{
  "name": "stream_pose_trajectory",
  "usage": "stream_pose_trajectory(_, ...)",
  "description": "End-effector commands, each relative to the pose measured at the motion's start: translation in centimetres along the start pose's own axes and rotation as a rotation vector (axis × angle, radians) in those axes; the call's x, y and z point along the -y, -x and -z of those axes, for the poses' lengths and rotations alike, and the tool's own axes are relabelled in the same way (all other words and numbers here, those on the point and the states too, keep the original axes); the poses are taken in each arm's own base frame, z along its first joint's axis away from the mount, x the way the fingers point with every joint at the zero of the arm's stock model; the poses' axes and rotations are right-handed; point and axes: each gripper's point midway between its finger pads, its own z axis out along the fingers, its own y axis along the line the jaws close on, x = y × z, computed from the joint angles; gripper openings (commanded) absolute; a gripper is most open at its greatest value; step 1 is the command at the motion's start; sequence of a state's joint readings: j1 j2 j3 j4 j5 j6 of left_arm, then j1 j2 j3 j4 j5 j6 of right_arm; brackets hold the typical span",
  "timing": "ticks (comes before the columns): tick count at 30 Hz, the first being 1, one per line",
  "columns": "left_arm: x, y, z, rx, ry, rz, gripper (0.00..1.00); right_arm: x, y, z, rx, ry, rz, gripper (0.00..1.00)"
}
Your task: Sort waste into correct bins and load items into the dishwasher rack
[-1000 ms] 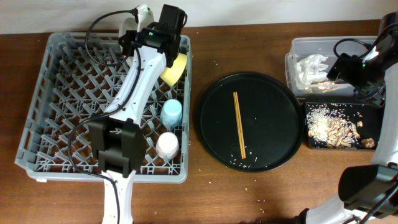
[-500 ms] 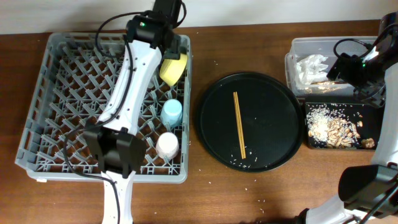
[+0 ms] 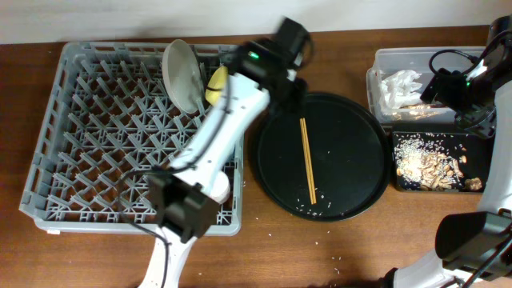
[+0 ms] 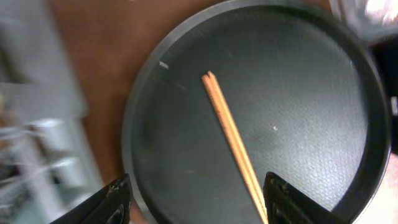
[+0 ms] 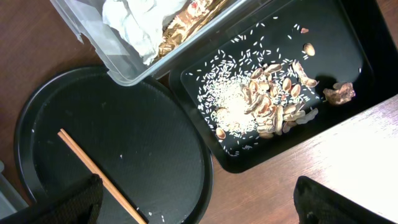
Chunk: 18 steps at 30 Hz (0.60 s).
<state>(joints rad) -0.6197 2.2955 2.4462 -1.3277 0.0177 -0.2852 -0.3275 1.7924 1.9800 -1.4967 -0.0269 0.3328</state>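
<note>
A white plate (image 3: 182,74) stands on edge at the back of the grey dishwasher rack (image 3: 80,136), with the yellow bowl (image 3: 214,84) beside it. The two chopsticks (image 3: 306,160) (image 4: 230,134) lie together on the round black tray (image 3: 352,152). My left gripper (image 4: 199,202) hangs open and empty over that tray's left part, short of the chopsticks. A white cup (image 3: 218,186) peeks out beside my left arm; the blue cup is hidden under it. Over the bins, my right gripper (image 5: 202,205) stands open and empty.
The clear tub (image 3: 384,60) at the back right holds a crumpled napkin (image 5: 134,22) and a brown-gold wrapper (image 5: 183,28). In front of it the shallow black tray (image 5: 348,56) holds rice and brown scraps (image 5: 261,102). A few grains dot the round tray.
My left gripper opened and let go of the plate, which now stands in the rack. The left arm swung right from the rack's back corner to over the round tray. The right arm stayed still.
</note>
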Motion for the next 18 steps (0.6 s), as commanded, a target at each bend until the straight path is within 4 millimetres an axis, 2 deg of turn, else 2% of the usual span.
stream_pose_trajectory(1, 2.1, -4.1, -8.1, -0.176, 0.023, -0.007, 0.66, -0.1, 0.3, 1.0, 0.028, 0.008, -0.001, 0.98)
stream_pose_trajectory(6, 2.9, -7.0, -13.8, -0.28, 0.031, 0.019, 0.58, -0.1, 0.3, 1.0, 0.028, 0.008, -0.001, 0.99)
stream_pose_trajectory(9, 2.8, -8.1, -15.9, -0.321, 0.032, 0.022, 0.56, -0.1, 0.3, 1.0, 0.028, 0.008, -0.001, 0.99)
stream_pose_trajectory(11, 2.7, -8.4, -16.6, -0.331, 0.035, 0.024, 0.56, -0.1, 0.3, 1.0, 0.028, 0.008, -0.001, 0.99)
stream_pose_trajectory(18, 3.0, -8.4, -16.9, -0.323, 0.032, 0.024, 0.55, -0.1, 0.3, 1.0, 0.028, 0.008, -0.001, 0.98)
